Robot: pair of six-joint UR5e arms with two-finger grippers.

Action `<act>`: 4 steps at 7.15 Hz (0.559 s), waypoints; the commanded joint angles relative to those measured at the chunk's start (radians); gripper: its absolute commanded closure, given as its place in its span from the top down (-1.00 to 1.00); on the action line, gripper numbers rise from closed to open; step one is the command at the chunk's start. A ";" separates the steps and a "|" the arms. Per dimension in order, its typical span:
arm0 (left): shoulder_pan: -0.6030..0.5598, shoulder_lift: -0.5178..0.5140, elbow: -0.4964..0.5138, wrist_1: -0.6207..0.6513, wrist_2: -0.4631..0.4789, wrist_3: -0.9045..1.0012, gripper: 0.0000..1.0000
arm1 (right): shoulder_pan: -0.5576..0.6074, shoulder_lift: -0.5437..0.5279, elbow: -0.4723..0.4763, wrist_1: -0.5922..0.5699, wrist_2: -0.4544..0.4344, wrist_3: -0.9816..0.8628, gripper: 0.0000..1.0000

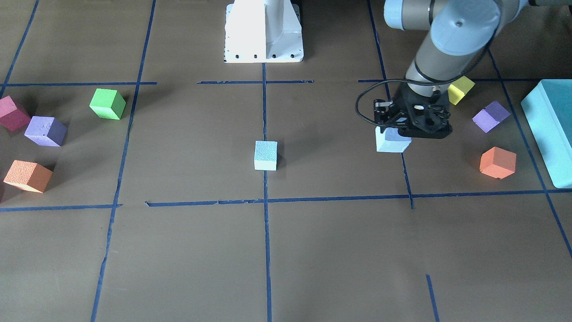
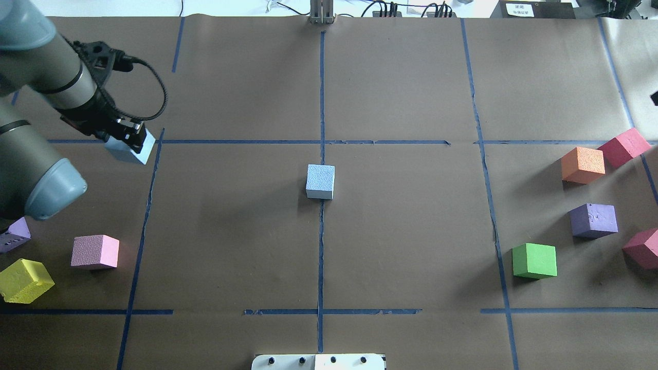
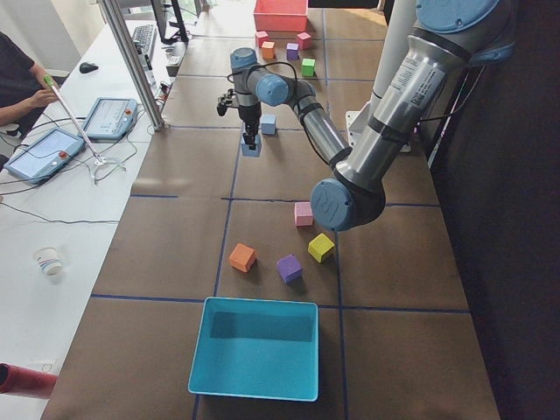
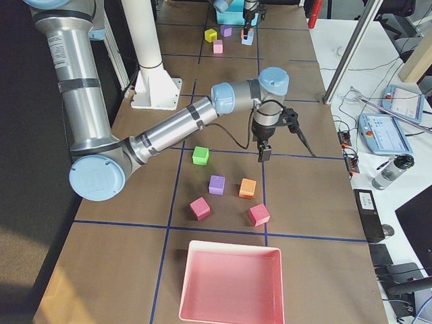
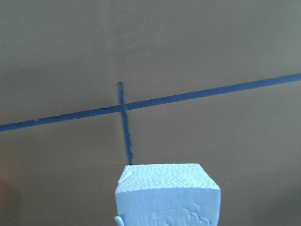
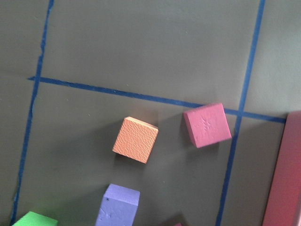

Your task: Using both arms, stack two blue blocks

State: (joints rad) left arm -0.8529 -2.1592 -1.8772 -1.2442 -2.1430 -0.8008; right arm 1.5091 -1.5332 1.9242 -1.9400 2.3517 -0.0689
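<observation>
One blue block (image 2: 320,181) lies alone at the table's centre, on the blue tape line; it also shows in the front view (image 1: 266,155). My left gripper (image 2: 123,134) is shut on the second blue block (image 2: 131,148), well above the table far to the left of the centre block. The left wrist view shows this block (image 5: 167,195) at its bottom edge, and the front view shows it (image 1: 392,141) under the gripper (image 1: 415,123). My right gripper (image 4: 264,154) hangs high over the cubes on my right. I cannot tell whether it is open.
Pink (image 2: 95,252), yellow (image 2: 25,280) and purple (image 2: 13,234) cubes, an orange cube (image 1: 497,162) and a large teal box (image 1: 552,129) lie on my left. Green (image 2: 534,260), purple (image 2: 593,220), orange (image 2: 582,164) and red (image 2: 623,146) cubes and a pink tray (image 4: 231,283) lie on my right.
</observation>
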 commanded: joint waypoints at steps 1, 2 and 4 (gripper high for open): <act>0.090 -0.132 0.035 0.012 0.003 -0.158 -1.00 | 0.042 -0.032 -0.030 0.063 -0.003 -0.008 0.99; 0.112 -0.160 0.055 0.011 0.003 -0.161 -1.00 | 0.042 -0.056 -0.034 0.143 -0.005 -0.006 0.99; 0.126 -0.299 0.204 0.008 0.003 -0.167 -1.00 | 0.055 -0.112 -0.047 0.159 0.000 -0.005 0.99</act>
State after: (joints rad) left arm -0.7394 -2.3771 -1.7557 -1.2346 -2.1400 -0.9602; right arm 1.5545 -1.6107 1.8844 -1.8015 2.3479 -0.0745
